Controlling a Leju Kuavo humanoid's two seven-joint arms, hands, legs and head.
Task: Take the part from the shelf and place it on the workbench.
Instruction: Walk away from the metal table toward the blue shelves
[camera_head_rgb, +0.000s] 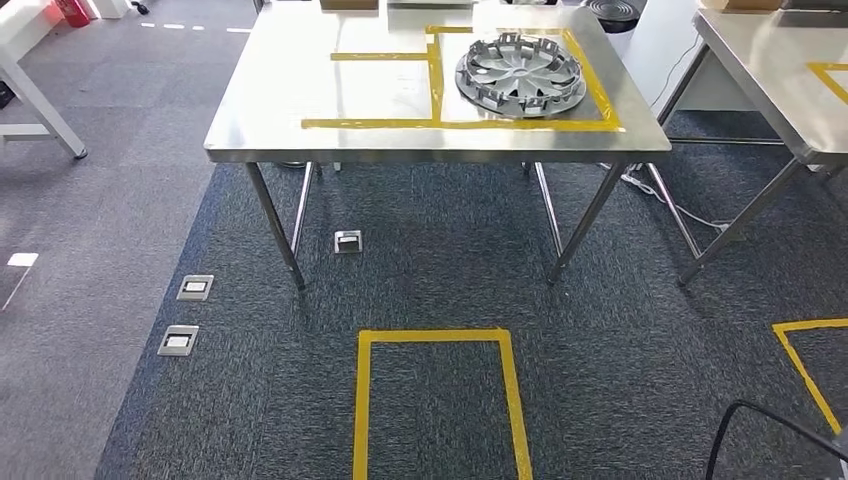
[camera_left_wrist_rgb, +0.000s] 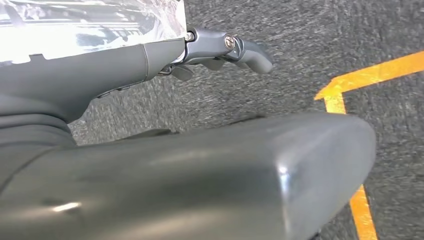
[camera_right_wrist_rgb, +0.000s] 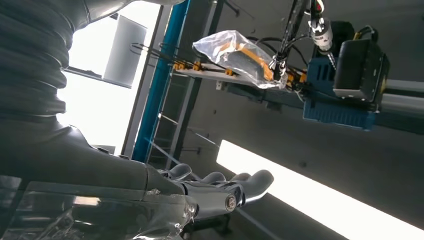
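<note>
Yellow tape rectangle (camera_head_rgb: 438, 400) on grey carpet, floor sockets (camera_head_rgb: 186, 314), second table (camera_head_rgb: 775, 70)

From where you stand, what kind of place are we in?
Probably a factory test floor or workshop: a steel workbench with yellow taped zones, a wheel-cover part on it, and a taped floor box.

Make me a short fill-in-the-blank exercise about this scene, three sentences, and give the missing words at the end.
1. The round grey part lies on the steel workbench inside a box marked with ____ tape.
2. On the carpet in front of the workbench, tape outlines a ____ shape.
3. The left hand hangs over the carpet and holds ____.

Missing words: yellow; rectangular; nothing
</note>
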